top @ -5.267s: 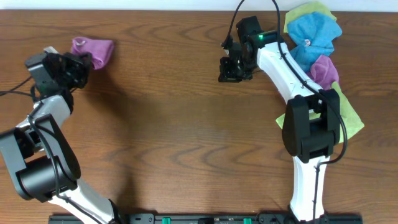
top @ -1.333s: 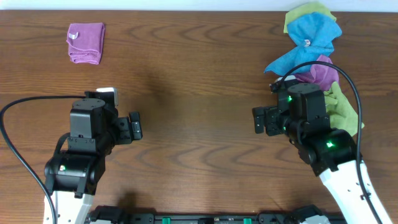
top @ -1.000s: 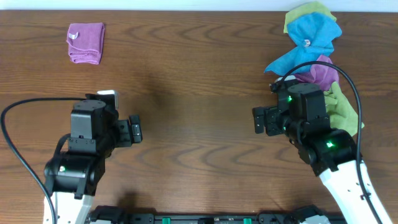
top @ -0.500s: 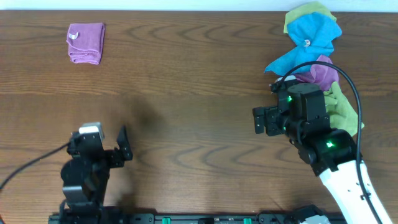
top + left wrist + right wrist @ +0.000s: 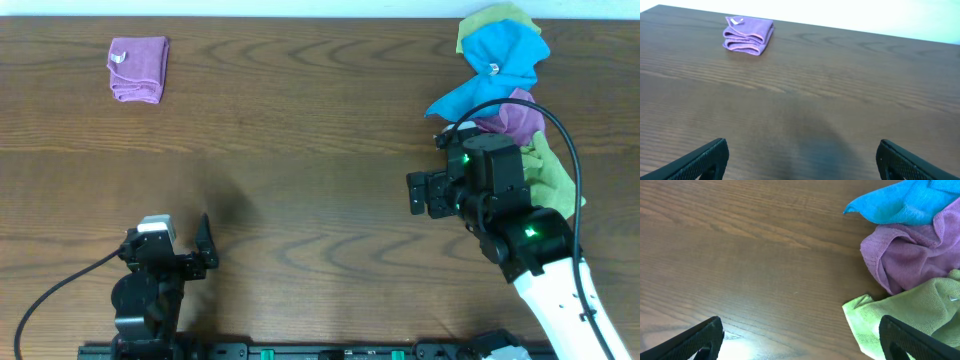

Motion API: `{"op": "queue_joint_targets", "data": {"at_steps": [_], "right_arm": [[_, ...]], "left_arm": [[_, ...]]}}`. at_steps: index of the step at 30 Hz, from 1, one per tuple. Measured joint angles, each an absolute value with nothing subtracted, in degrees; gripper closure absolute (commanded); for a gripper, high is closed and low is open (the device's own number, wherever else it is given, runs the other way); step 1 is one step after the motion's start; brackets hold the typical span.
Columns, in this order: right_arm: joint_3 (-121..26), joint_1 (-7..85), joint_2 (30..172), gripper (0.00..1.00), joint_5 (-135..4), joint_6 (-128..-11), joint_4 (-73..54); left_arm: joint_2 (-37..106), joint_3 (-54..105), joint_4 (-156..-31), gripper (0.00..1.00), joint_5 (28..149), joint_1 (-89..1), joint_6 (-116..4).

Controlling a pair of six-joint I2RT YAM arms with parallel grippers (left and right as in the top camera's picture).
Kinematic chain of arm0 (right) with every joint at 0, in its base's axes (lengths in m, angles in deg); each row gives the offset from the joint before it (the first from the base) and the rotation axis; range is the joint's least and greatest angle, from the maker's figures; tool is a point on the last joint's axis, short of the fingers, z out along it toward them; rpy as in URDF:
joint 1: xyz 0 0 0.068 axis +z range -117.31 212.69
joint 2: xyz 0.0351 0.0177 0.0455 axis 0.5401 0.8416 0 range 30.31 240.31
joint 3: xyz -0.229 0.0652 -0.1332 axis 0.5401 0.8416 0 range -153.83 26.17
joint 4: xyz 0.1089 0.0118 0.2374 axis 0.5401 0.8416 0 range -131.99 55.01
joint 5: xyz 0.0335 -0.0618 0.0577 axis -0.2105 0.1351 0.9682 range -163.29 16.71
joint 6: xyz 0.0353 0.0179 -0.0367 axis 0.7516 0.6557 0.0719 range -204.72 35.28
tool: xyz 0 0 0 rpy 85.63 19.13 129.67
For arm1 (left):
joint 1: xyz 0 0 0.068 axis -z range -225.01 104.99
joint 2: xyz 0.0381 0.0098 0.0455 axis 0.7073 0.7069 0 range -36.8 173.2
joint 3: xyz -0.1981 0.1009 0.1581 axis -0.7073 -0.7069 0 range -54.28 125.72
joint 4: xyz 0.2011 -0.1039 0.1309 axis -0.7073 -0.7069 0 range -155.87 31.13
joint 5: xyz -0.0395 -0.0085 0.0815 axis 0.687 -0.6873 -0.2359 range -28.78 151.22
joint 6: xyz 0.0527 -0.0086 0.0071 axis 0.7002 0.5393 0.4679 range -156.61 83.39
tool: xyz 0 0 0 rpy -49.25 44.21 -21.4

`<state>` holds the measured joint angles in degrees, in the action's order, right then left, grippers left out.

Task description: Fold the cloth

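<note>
Far left of the tabletop (image 5: 320, 130), close to its far edge: the cloth (image 5: 138, 68), vivid purple, folded into a compact rectangle, white tag (image 5: 119, 58) at its far-left corner. Bare wood on every side of it, nothing touching.

Low at the near edge, left side: left end effector (image 5: 203, 250), released and spread wide, grasping nothing, well apart from the cloth. Broad open wood between the two.

Right of centre: right end effector (image 5: 418, 193), likewise released and empty, fingers pointed toward the middle of the tabletop. Just behind and to the right of that arm, a heap along the right edge: blue cloth (image 5: 505, 55) on top with a corner trailing left, mauve cloth (image 5: 518, 115) under it, lime-green cloth (image 5: 555, 170) at the near side. Whole centre of the tabletop open.

Seen only from the left wrist: stacked fold layers along the near side of the cloth (image 5: 748, 35), tag (image 5: 736, 21) standing up, and the far table edge against a pale backdrop; both dark fingertips of the left end effector (image 5: 805, 160) at the bottom corners.

Seen only from the right wrist: crumpled folds of the mauve cloth (image 5: 910, 255) resting against the lime-green cloth (image 5: 900, 315), blue cloth (image 5: 905, 202) overlapping the mauve one, right end effector (image 5: 800, 340) clear of all three.
</note>
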<state>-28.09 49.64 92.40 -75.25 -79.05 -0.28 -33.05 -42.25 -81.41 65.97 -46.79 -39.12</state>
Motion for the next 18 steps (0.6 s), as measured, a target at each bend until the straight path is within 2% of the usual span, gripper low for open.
{"op": "queue_joint_targets", "data": {"at_steps": [18], "right_arm": [[-28.1,49.6,92.4,0.01,-75.2,-79.0,-0.3]], "left_arm": [[-36.1,-46.4,-81.3,0.04,68.5,-46.8,-38.7]]}}
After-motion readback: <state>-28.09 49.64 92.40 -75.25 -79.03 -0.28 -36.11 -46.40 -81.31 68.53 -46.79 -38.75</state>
